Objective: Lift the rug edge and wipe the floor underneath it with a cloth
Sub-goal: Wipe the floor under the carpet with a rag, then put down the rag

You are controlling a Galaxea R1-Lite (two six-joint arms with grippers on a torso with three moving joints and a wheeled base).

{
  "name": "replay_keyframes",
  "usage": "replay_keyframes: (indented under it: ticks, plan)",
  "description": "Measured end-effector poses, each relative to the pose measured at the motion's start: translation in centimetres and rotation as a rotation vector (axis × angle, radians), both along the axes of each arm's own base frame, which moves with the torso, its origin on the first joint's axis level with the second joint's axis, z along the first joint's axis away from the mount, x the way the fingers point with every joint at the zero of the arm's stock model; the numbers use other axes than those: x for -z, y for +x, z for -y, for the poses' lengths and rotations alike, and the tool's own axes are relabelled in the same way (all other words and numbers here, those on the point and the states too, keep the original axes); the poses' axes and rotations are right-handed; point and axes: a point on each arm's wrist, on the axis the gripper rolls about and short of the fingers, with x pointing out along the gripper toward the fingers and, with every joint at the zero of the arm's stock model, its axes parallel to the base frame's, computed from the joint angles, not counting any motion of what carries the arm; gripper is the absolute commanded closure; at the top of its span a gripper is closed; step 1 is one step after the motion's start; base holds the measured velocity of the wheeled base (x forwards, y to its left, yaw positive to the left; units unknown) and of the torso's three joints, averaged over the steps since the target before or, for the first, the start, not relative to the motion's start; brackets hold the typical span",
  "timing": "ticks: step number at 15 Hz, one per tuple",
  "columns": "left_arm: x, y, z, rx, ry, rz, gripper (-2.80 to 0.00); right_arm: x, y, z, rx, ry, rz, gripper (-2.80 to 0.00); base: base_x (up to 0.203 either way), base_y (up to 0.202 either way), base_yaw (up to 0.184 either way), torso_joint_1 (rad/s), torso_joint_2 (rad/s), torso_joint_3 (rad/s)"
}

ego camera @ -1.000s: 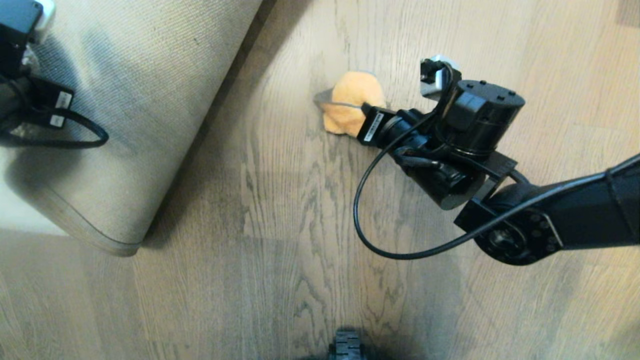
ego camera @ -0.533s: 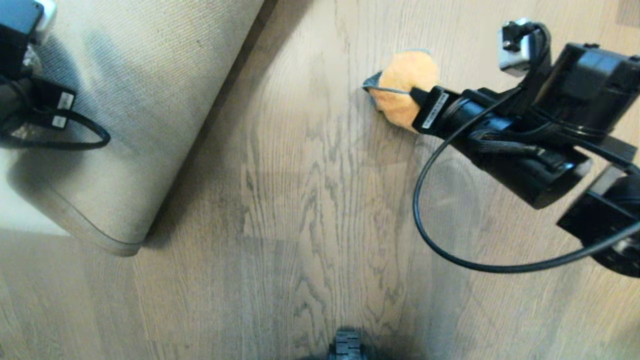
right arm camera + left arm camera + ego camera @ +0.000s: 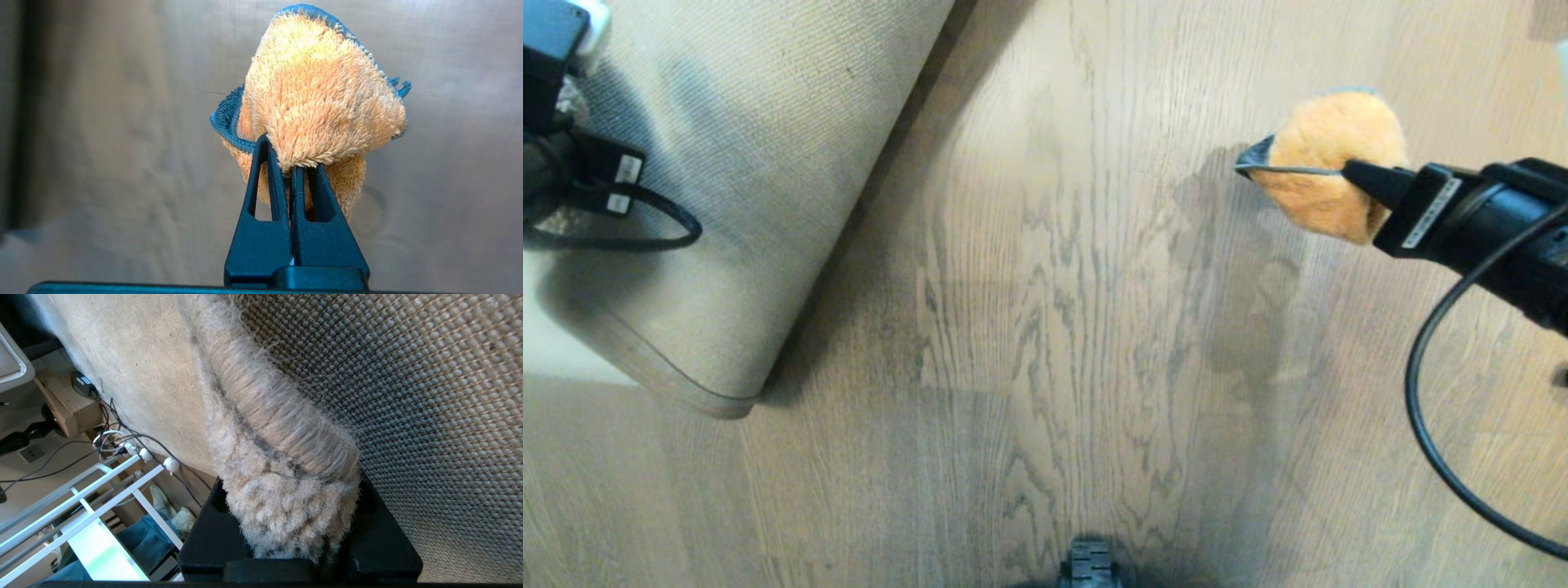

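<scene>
The rug edge is pinched in my left gripper, which is shut on its fluffy border at the far left. The rug is folded back with the woven tan backing facing up and its rounded corner hanging low. Bare grey-brown floor lies beside it. At the right, my right gripper is shut on the fluffy orange cloth with its dark trim. The cloth hangs bunched above the planks and casts a shadow to its left.
A dark part of my base shows at the near edge. Beyond the rug, the left wrist view shows a white frame, a tangle of cables, a wooden box and a person's jeans and shoes.
My right gripper has carried the cloth to the right, away from the rug, and up off the floor; most of that arm has left the picture. The left arm and the rug have stayed put.
</scene>
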Motion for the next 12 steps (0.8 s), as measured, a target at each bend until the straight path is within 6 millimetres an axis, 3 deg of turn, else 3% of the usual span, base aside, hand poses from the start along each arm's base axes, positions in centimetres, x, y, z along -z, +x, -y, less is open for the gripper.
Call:
replay_keyframes:
  ticks: [6,12]
  plan:
    - [0.2,-0.5,0.0,0.002,0.0,-0.002,0.0,0.8,-1.9,6.1,0.251,-0.04,-0.022,0.0,0.0,0.0,0.0,0.0,0.0,0.0]
    - [0.2,-0.5,0.0,0.001,-0.001,-0.002,0.0,3.5,-2.9,13.2,0.608,-0.117,-0.135,0.0,0.0,0.0,0.0,0.0,0.0,0.0]
